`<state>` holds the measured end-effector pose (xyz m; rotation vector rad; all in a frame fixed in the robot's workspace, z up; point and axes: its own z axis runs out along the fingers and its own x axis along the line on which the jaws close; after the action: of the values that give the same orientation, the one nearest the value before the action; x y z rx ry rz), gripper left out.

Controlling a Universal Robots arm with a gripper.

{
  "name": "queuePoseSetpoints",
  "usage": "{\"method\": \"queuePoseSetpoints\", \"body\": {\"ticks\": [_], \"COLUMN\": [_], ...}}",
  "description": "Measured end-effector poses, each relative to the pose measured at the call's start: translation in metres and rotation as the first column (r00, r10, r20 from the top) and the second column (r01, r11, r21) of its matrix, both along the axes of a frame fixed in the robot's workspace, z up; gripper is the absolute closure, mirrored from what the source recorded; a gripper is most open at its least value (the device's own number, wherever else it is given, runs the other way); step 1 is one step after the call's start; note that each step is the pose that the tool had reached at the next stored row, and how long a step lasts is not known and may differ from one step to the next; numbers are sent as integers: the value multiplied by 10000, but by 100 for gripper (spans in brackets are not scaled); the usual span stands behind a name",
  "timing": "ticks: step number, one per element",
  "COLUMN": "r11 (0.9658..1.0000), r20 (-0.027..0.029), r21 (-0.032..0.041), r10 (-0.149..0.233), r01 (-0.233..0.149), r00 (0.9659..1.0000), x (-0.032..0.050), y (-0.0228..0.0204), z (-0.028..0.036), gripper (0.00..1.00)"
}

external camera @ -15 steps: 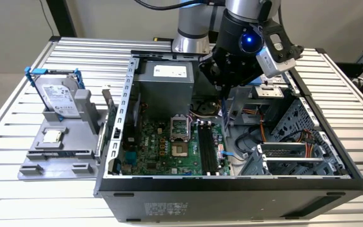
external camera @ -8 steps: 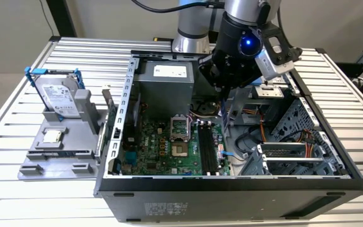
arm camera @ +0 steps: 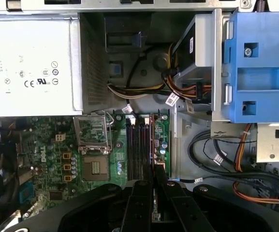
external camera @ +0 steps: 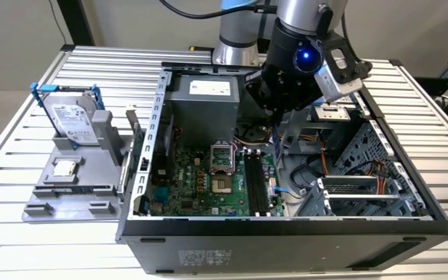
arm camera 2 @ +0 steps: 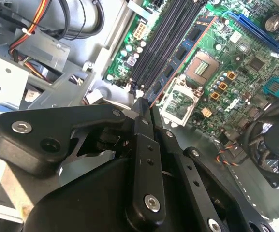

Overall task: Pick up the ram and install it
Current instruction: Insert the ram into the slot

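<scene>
Slatted aluminium makes up the tabletop [external camera: 21, 245], and on it lies an open computer case [external camera: 286, 233] with its motherboard [external camera: 200, 186] exposed, beside a grey fixture [external camera: 68, 192] that carries a silver hard drive in a blue frame [external camera: 72, 116] and a small square processor chip [external camera: 66, 168]. Inside the case, the hand [arm camera 2: 144, 108] hangs low over the black memory slots [arm camera: 139, 142], its fingers [arm camera 2: 141, 145] pressed together on the ram [arm camera 2: 175, 65] — a thin dark stick with an orange-edged board that, in the second wrist view, runs out from the fingertips along the slots. Picking up therefore looks done; the stick is carried edge-down, roughly in line with the slots, near the empty processor socket [arm camera: 93, 164]. Whether it already touches a slot I cannot tell — it does not look seated, so installing seems left to do.
</scene>
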<state>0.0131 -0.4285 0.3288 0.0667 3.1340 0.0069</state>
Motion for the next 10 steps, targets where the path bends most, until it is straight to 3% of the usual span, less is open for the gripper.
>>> {"method": "queuePoseSetpoints", "body": {"ticks": [10], "r11": [10000], "r20": [0], "r21": [0], "r10": [-1], "r01": [1], "r00": [10000], "x": [3], "y": [-3], "z": [-63], "gripper": [100]}}
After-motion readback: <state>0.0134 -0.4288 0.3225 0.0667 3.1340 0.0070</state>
